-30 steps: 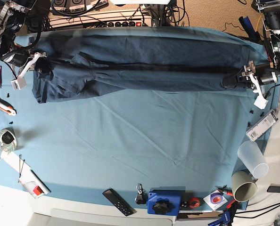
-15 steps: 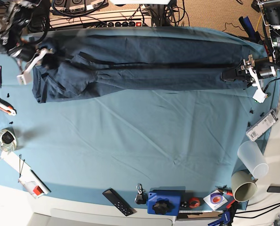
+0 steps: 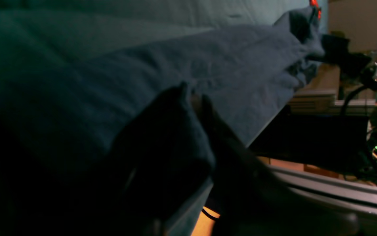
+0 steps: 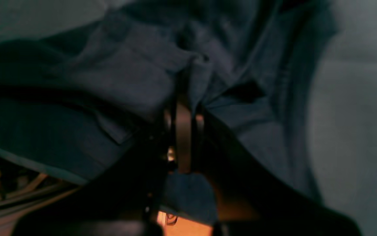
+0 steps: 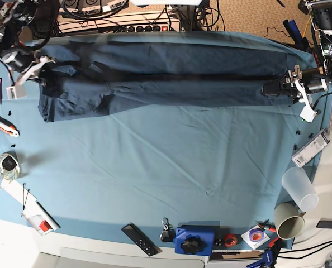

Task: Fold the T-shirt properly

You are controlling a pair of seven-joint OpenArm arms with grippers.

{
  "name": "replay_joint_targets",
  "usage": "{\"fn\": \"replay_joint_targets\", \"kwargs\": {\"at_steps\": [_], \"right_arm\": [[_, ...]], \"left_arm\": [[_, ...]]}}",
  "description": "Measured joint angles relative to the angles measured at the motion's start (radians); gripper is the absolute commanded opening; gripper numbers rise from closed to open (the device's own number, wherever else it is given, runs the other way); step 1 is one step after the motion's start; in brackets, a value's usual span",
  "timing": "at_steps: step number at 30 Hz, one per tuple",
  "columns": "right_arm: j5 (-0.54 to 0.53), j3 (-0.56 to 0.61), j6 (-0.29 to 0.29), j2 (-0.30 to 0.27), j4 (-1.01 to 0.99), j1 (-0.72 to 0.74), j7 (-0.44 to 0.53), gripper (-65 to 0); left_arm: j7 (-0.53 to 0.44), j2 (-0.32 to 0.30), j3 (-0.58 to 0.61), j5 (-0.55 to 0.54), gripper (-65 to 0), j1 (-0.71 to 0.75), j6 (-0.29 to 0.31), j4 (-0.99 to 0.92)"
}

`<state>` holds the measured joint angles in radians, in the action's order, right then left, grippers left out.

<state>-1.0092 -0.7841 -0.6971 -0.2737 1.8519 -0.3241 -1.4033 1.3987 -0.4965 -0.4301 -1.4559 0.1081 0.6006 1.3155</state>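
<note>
The shirt [image 5: 166,78] lies stretched along the bench's [image 5: 166,167] far edge, each end clamped in an arm's fingers: left [image 5: 280,88], right [image 5: 47,71]. A lengthwise fold is under way; next, both ends should be let go.

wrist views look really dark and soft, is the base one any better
Base view: evenly lit and sharp; the T-shirt and table cloth read clearly. Left wrist view: underexposed, the left claw nearly black, with bright background spots. Right wrist view: dim and blurred; the right claw is a silhouette against the fabric.
</note>
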Motion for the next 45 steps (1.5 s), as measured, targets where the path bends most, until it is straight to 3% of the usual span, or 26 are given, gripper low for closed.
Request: {"fn": "replay_joint_targets", "kwargs": {"at_steps": [11,25,29,32,40,45], "right_arm": [[-0.01,-0.031,0.0,0.0,0.003,-0.013,-0.01,-65.0],[0.064,-0.031,0.0,0.002,0.003,-0.078,-0.01,-65.0],[0.069,-0.031,0.0,0.002,0.003,-0.078,-0.01,-49.5],[0.069,-0.031,0.0,0.002,0.003,-0.078,-0.01,-47.5],[0.039,-0.031,0.0,0.002,0.003,-0.078,-0.01,-47.5],[0.04,-0.032,0.0,0.002,0.002,-0.078,-0.01,-47.5]], "left_arm": [[0.0,0.0,0.0,0.0,-65.0,0.0,0.0,0.0],[0.0,0.0,0.0,0.0,-65.0,0.0,0.0,0.0],[0.0,0.0,0.0,0.0,-44.7,0.0,0.0,0.0],[0.0,0.0,0.0,0.0,-33.6,0.0,0.0,0.0],[0.003,0.001,-0.006,0.017,-32.6,0.003,0.0,0.04],[0.008,0.001,-0.139,0.017,-32.6,0.001,0.0,0.187]]}}
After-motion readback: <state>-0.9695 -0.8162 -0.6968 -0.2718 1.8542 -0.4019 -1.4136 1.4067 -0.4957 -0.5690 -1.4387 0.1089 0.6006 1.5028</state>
